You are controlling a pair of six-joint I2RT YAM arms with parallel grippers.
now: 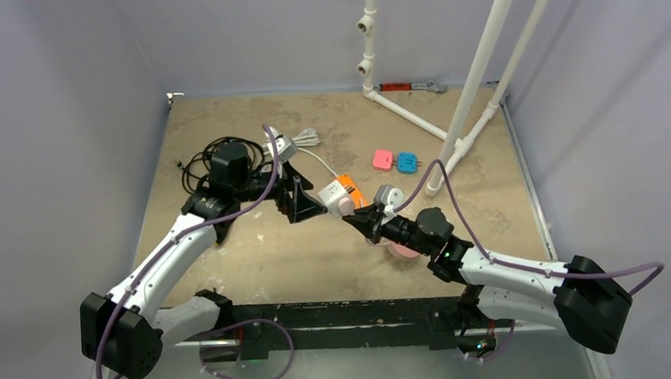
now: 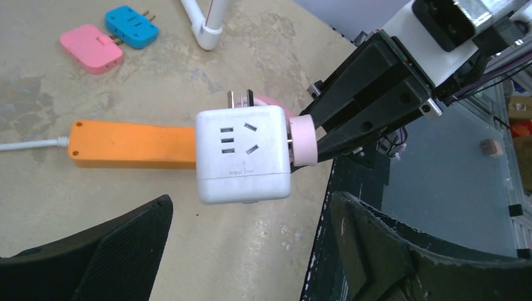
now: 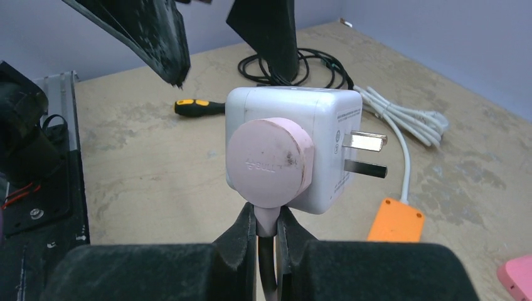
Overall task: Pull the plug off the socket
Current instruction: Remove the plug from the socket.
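**White links, black joints, purple cables**

The left white-shelled arm and the right white-shelled arm both carry blocky black joint housings. A thin purple cable loops along each. The matte black wedge-shaped fingers have rough, scuffed edges.

Cube adapter hangs above the socket; plug on its right.

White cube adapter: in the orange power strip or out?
Out. The white cube adapter has its prongs bare, clear of the orange power strip lying on the table.
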